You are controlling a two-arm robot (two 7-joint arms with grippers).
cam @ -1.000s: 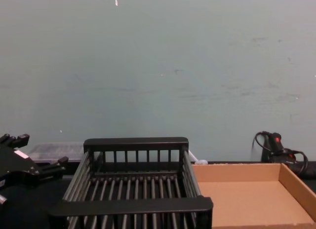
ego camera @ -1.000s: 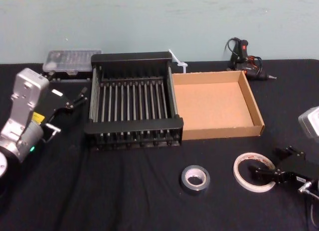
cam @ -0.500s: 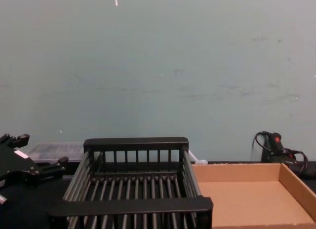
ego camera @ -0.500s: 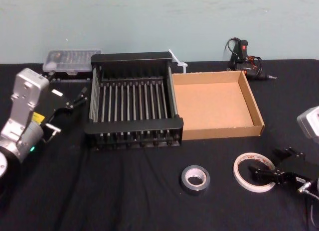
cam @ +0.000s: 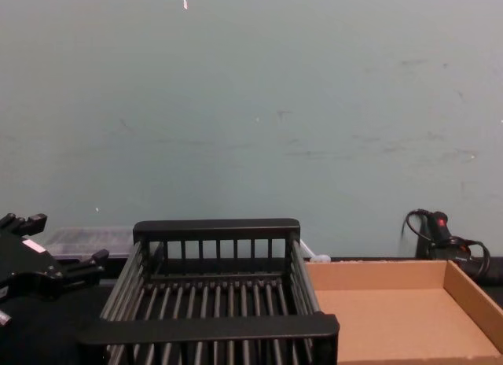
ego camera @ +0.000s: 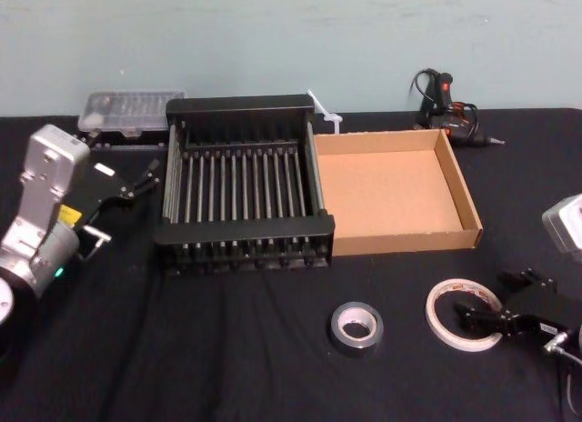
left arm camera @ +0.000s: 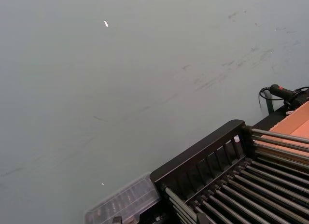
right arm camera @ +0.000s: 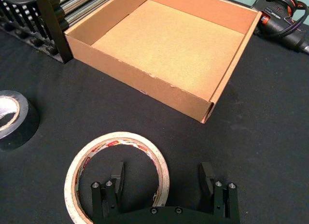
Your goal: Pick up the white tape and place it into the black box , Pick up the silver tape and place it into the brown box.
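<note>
1. Your right claw (right arm camera: 162, 179) is hanging low over the white tape (right arm camera: 120, 138) with its fingers standing apart. One finger is dipping inside the ring and the other is sitting outside it.
2. You are looking at the white tape lying flat on the black desk (ego camera: 227, 349), a thin white hoop with red print running along its rim. It is sitting near the front wall of the brown box (ego camera: 400, 243).
3. You are also seeing the silver tape (ego camera: 356, 342) lying flat to the white roll's left and apart from it. It is smaller, dark grey and glossy, with a paler core.
4. Your left claw (ego camera: 136, 181) is hovering beside the left wall of the black box (ego camera: 241, 226), fingers apart.
</note>
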